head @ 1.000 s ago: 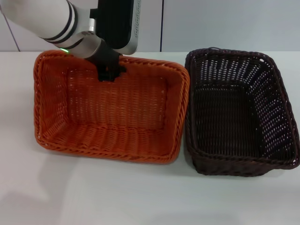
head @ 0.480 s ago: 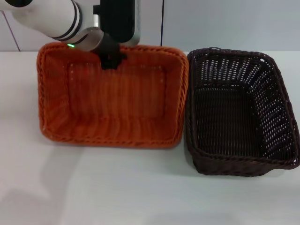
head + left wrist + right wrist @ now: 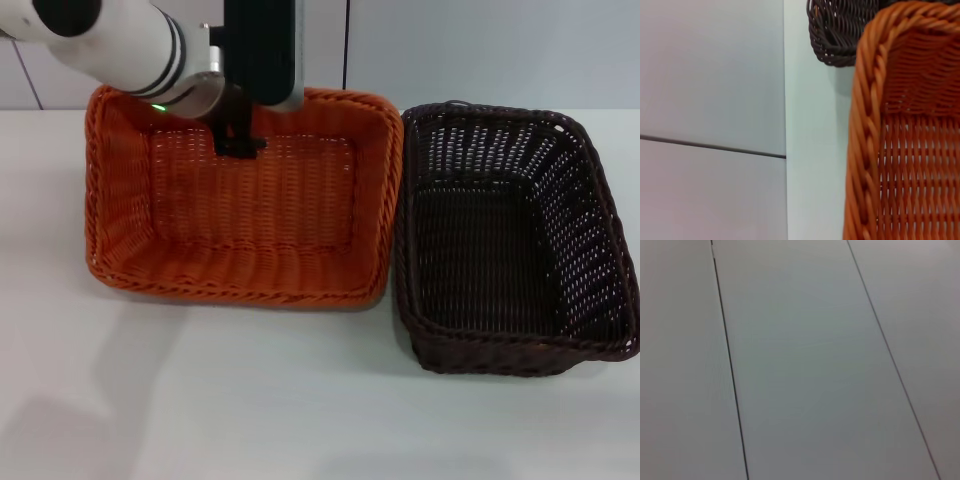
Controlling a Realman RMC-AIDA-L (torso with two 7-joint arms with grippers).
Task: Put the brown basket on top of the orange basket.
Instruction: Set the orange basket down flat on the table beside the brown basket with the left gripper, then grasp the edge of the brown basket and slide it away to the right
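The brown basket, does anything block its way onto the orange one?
Only the left gripper, which sits at the far wall of the orange basket. The brown basket sits beside it on the table, nothing between them.

Left wrist cam: the orange basket (image 3: 900,150) fills one side, very close up. Its thick braided rim runs along the pic's edge of the basket & bends round at a corner. Inside the rim the wall is open weave w/ little gaps. Past that corner sits a rounded corner of the brown basket (image 3: 837,32), dark, woven too, near the orange one; can't tell if they touch. Both sit on a white table (image 3: 812,150). Beyond it is a pale grey wall (image 3: 710,75) w/ one thin dark line across it.
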